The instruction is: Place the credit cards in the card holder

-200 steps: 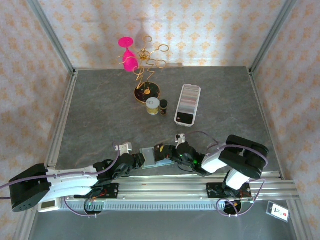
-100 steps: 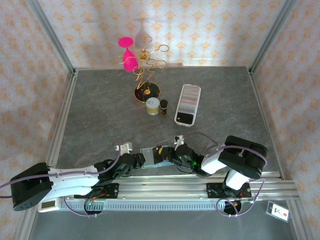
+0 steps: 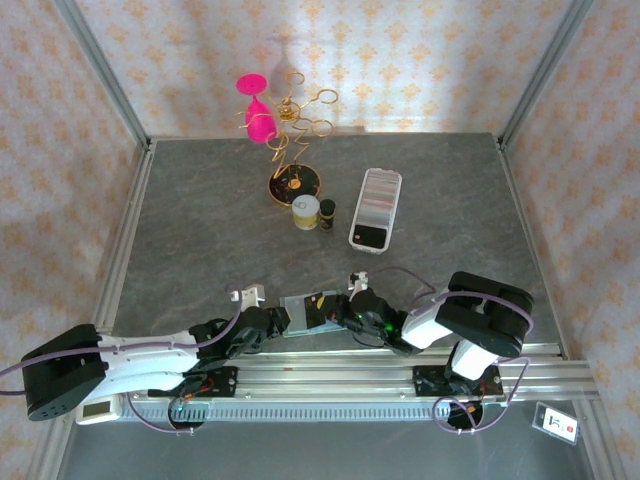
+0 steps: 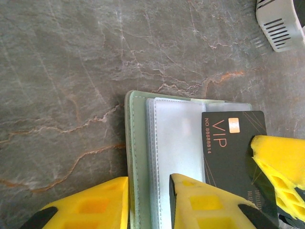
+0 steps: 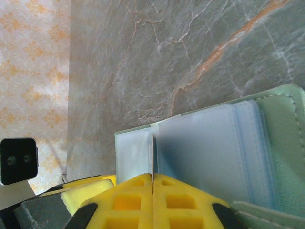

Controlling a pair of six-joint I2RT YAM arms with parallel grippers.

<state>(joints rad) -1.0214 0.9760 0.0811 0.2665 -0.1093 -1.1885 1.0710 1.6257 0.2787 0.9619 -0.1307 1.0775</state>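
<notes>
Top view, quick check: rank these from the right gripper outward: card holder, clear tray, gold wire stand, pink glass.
From the right gripper:
1. card holder: right beside it on its left, at the near edge.
2. clear tray: ahead, slightly right.
3. gold wire stand: ahead and left, past mid-table.
4. pink glass: farthest, back left by the wall.

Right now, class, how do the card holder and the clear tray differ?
The card holder lies open at the table's near edge; the clear tray sits farther back, untouched. The holder is sage green with clear sleeves; the tray holds a black card at its near end. Both rest flat on the table.
</notes>
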